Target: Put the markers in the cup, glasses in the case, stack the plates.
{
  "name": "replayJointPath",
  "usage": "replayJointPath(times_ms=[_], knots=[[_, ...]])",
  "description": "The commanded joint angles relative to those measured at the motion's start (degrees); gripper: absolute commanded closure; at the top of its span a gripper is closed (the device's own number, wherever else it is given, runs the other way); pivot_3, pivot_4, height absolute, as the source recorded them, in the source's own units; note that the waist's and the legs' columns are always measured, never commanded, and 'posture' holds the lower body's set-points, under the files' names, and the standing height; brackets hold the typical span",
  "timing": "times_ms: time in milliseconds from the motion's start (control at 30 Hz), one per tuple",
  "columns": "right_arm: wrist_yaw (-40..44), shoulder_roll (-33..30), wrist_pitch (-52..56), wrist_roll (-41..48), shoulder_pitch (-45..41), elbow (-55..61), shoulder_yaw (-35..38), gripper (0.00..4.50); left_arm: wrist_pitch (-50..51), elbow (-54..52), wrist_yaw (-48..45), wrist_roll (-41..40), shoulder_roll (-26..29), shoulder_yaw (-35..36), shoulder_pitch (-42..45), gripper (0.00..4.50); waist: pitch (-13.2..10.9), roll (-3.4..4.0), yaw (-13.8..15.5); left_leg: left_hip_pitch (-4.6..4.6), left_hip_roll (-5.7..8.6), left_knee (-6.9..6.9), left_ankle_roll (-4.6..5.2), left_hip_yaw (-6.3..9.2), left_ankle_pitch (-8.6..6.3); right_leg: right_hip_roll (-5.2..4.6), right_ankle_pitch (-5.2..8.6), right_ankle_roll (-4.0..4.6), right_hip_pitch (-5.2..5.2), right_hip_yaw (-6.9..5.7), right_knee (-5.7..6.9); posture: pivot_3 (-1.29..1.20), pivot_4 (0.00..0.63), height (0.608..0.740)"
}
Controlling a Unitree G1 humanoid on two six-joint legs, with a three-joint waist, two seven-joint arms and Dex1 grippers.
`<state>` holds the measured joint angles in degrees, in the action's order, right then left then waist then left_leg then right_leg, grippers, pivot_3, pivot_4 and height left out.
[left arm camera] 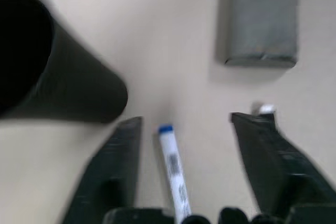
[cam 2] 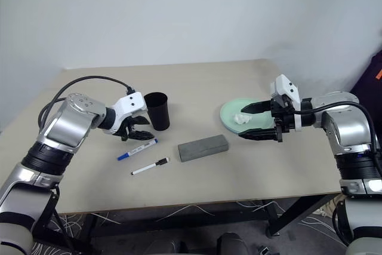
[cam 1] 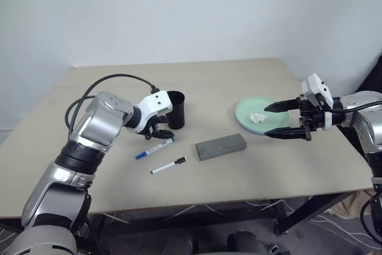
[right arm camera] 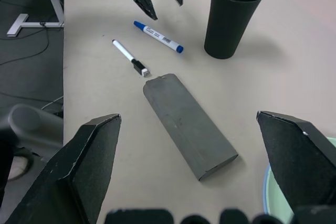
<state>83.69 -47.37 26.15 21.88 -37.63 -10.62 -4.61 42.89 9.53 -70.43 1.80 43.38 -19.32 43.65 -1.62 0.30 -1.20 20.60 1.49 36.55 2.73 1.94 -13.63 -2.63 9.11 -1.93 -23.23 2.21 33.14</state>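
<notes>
The black cup (cam 1: 175, 110) stands upright left of the table's centre. My left gripper (cam 1: 156, 131) hangs open just in front of the cup and a little above the blue-capped marker (cam 1: 155, 148), which lies flat on the table between its fingers (left arm camera: 118, 161). The black-capped marker (cam 1: 169, 165) lies nearer the front edge. The grey case (cam 1: 220, 146) lies shut at the centre. A mint green plate (cam 1: 245, 107) sits at the right. My right gripper (cam 1: 280, 119) stands open at the plate's right side, holding nothing. The glasses are out of view.
A crumpled white tissue (cam 1: 257, 117) lies on the green plate. The tan table (cam 1: 197, 82) has bare room behind the cup and along its front edge. A white wall stands behind it, and cables lie on the floor under it.
</notes>
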Motion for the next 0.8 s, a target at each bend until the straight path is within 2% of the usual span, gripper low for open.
replayJointPath(times_ms=[33, 467, 800], knots=[[0.0, 0.3, -0.6, 0.5, -1.5, 0.5, 0.8, 0.00, -2.0, 4.6, -2.7, -0.9, 1.3, 0.6, 3.3, 1.24, 0.0, 0.00, 0.0, 0.00, -0.01, 0.00, 0.00, 0.00, 0.00, 0.01, 0.00, 0.00, -0.01, 0.00, 0.01, 0.00, 0.000, 0.732], [-0.5, 0.3, 0.1, 0.9, -0.6, 1.8, 1.3, 0.00, -19.4, 25.7, -8.3, 4.0, -0.8, -4.3, 7.7, 1.24, 0.0, -0.01, 0.1, 0.05, 0.01, 0.00, 0.00, -0.02, 0.00, 0.03, 0.00, 0.00, -0.07, 0.03, 0.05, 0.00, 0.000, 0.732], [-1.1, 0.1, 0.7, 1.3, 0.4, 3.1, 1.7, 0.00, -28.3, 34.7, -8.6, 7.9, -3.9, -5.5, 8.6, 1.24, 0.0, -0.01, 0.1, 0.07, 0.01, 0.01, 0.00, -0.02, 0.00, 0.03, -0.02, -0.03, -0.08, 0.03, 0.06, 0.00, 0.000, 0.732]])
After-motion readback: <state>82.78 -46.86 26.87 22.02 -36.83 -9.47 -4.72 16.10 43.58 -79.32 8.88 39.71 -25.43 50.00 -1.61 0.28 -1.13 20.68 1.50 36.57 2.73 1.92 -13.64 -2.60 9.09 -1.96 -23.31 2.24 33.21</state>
